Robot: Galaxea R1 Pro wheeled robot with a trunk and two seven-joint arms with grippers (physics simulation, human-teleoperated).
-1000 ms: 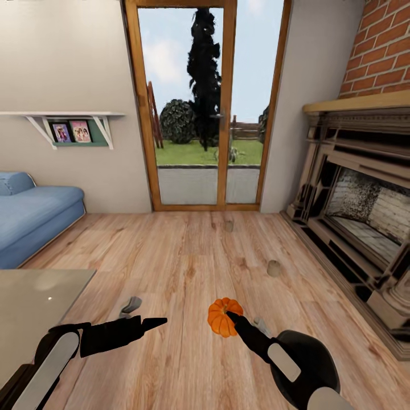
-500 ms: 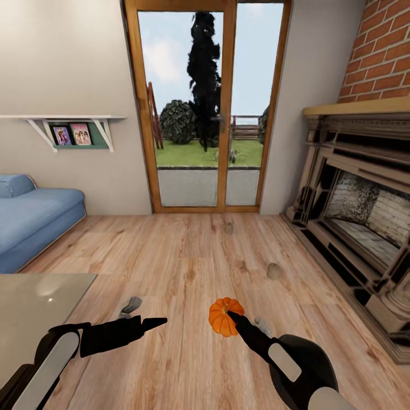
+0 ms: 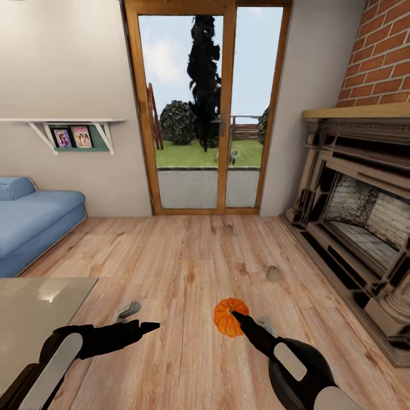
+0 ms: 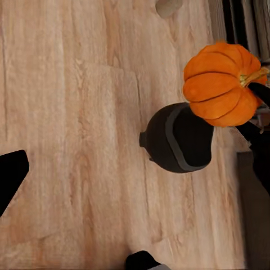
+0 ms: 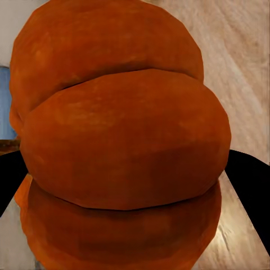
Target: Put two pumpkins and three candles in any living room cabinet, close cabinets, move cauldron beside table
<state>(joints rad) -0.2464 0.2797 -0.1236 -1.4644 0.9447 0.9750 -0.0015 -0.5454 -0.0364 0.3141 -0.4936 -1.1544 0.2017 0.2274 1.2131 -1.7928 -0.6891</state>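
Orange pumpkin [image 3: 226, 317] sat gripped in my right gripper [image 3: 238, 319], my left gripper [image 3: 149, 327] looked empty, and two candles [image 3: 274, 274] waited on the floor [image 3: 188, 256], nothing stored yet.

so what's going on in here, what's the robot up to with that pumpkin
The right gripper is shut on an orange pumpkin, holding it up off the wooden floor. The left gripper hangs empty beside it. Two small beige candles lie on the floor ahead, one near the fireplace and one closer to the glass door. A glass table sits at the robot's left.
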